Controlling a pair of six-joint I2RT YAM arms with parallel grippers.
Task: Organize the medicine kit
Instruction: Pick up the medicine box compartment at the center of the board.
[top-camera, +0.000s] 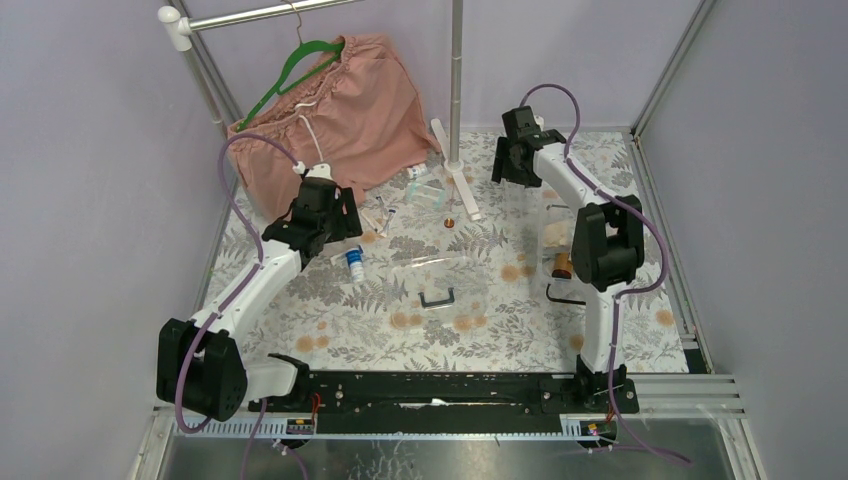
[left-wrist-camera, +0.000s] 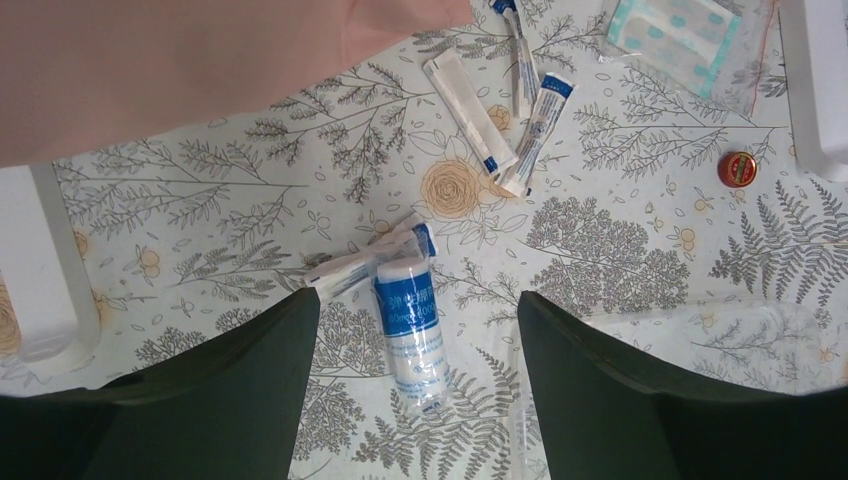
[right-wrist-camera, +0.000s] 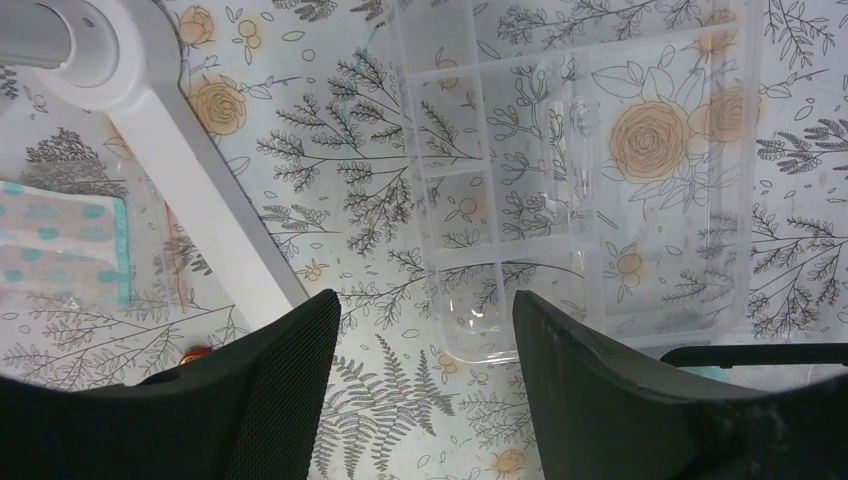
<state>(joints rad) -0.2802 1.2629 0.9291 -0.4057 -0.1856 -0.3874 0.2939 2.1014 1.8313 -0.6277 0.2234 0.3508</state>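
1. Floral cloth covers the table (top-camera: 480, 330). Pink shorts (top-camera: 340, 110) hang at the upper left of the top view and do not belong to the job.
2. The step in hand, as I judge it, is collecting the loose items for the box. Most of them lie on the cloth, so the task seems near its beginning.
3. The left gripper (left-wrist-camera: 418, 305) is released: its jaws stand wide and hold nothing. The bandage roll (left-wrist-camera: 410, 330) lies flat on the cloth in the lower middle of the left wrist view, between the two fingers, and apparently is not touched. A thin sachet (left-wrist-camera: 360, 262) touches its upper end.
4. The next move probably calls for a straight descent, then closing across the width of the roll without catching the sachet.
5. The right gripper (right-wrist-camera: 427, 300) is also released and empty. It hovers over the lower edge of the clear box (right-wrist-camera: 570, 130), which fills the upper right of the right wrist view. The compartments that show there hold nothing.
6. In the top view the box sits at the right middle, well apart from the roll, so a carry across the table will be needed.
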